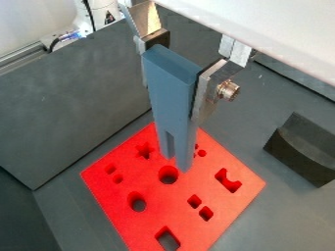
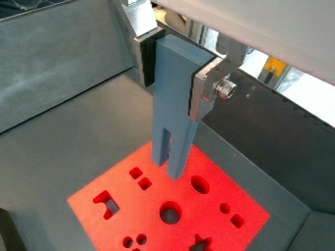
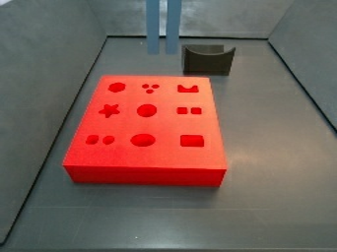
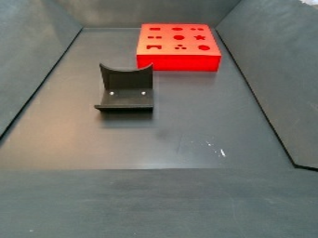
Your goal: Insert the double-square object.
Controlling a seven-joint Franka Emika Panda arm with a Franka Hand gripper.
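My gripper (image 1: 179, 67) is shut on the double-square object (image 1: 170, 108), a tall blue-grey peg held upright by its flat upper slab, with its two legs pointing down. Both wrist views show the silver fingers (image 2: 201, 86) clamping it from either side. The peg (image 2: 170, 118) hangs well above the red board (image 1: 131, 176) with its shaped holes and does not touch it. In a side view only the peg's two legs (image 3: 164, 25) show, above the board's far edge (image 3: 165, 126); the gripper itself is out of that frame. The board also shows in both remaining views (image 2: 137, 196) (image 4: 180, 61).
A dark grey curved block (image 3: 208, 61) stands on the floor beyond the board's far right corner; it also shows in a wrist view (image 1: 304, 145) and a side view (image 4: 125, 90). Grey walls enclose the dark floor.
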